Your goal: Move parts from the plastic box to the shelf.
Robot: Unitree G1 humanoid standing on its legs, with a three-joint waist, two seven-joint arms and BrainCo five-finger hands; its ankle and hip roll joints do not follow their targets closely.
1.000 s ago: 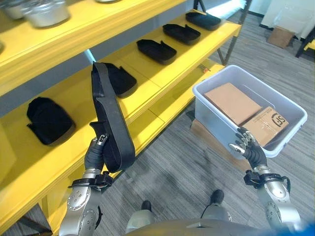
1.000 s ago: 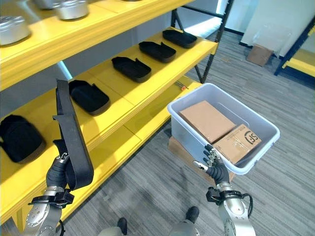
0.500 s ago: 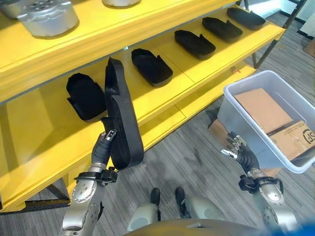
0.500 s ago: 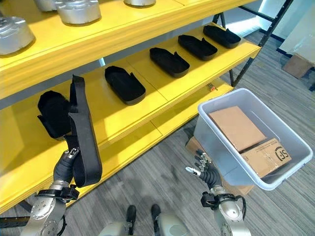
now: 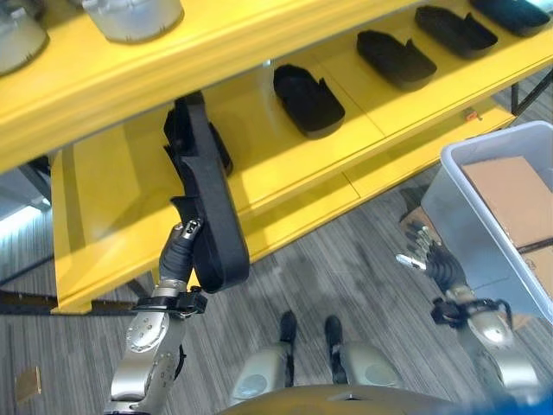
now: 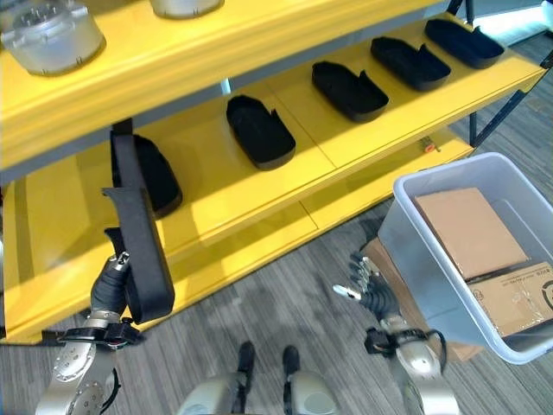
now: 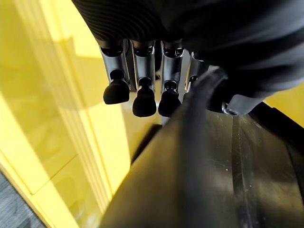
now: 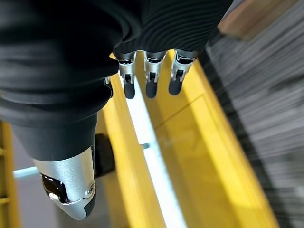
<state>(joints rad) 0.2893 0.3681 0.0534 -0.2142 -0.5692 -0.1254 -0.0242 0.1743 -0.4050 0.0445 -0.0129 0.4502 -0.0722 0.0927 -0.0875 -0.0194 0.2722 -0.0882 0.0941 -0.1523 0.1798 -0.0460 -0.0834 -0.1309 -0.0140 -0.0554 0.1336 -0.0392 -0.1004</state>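
A long black moulded part [image 5: 206, 201] is held upright in the left hand [image 5: 177, 256], whose fingers [image 7: 142, 97] are curled round the part's lower end; the upright carry is judged to keep the part clear of the shelf edge until it can be laid flat. The part is raised before the yellow shelf [image 5: 285, 186], in front of a black part [image 6: 158, 174] already resting there. The right hand [image 5: 430, 258] hangs free between the shelf and the plastic box [image 6: 436, 277], its fingers [image 8: 151, 77] relaxed and nearly straight, with nothing grasped. Further black parts [image 6: 258, 130] [image 6: 349, 89] [image 6: 411, 61] [image 6: 462, 41] are spaced in a row along the same shelf level, which suggests that one place is assigned to each. A bare stretch of shelf lies to the left of the held part and is judged the likely spot for it. Cardboard boxes [image 6: 470, 230] are seen inside the plastic box, which stands on a low cardboard base. Silver metal castings [image 6: 52, 36] are stored on the upper shelf level. The floor [image 5: 346, 277] is covered with grey striped carpet.
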